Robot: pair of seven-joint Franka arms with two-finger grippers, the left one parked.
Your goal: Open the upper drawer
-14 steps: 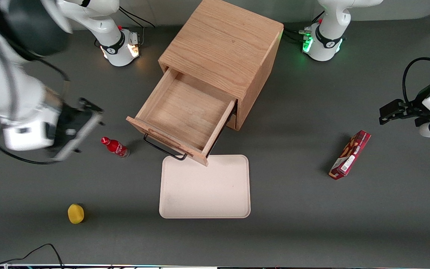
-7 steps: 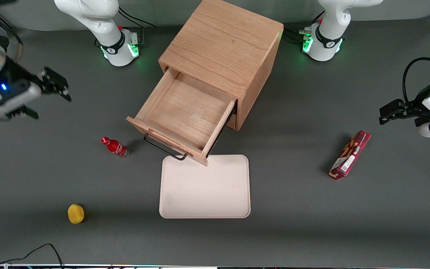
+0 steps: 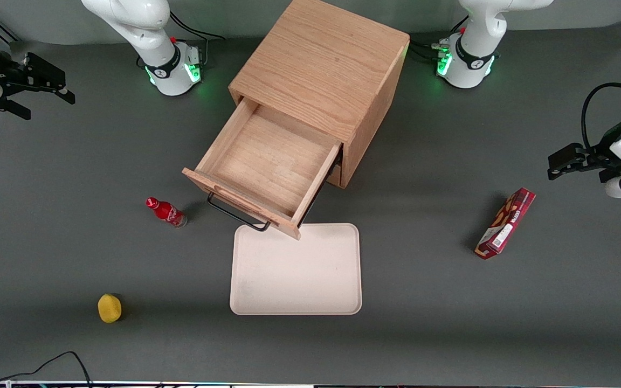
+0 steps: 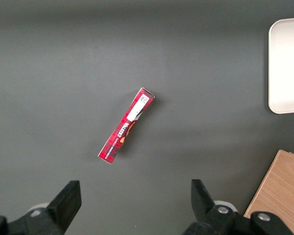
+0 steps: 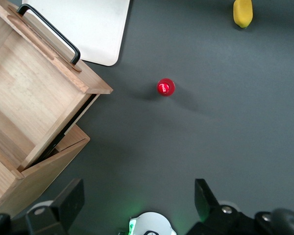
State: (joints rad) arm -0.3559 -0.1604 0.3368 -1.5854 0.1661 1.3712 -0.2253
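Note:
The oak cabinet [image 3: 324, 59] stands in the middle of the table. Its upper drawer [image 3: 267, 161] is pulled far out, and its light wood inside is bare. The thin black bar handle [image 3: 235, 214] faces the front camera, just above the tray's edge. My right gripper [image 3: 48, 107] is open and holds nothing, high up at the working arm's end of the table, well away from the drawer. In the right wrist view the drawer [image 5: 29, 93] and its handle [image 5: 51, 33] show below my open gripper [image 5: 137, 200].
A small red bottle [image 3: 166, 211] stands beside the drawer front, also in the right wrist view [image 5: 165, 87]. A cream tray [image 3: 295, 269] lies in front of the drawer. A yellow lemon [image 3: 109, 307] lies near the front edge. A red box [image 3: 505, 223] lies toward the parked arm's end.
My right arm has swung up and away from the drawer front, farther from the front camera and toward the table's end. The drawer stays pulled out.

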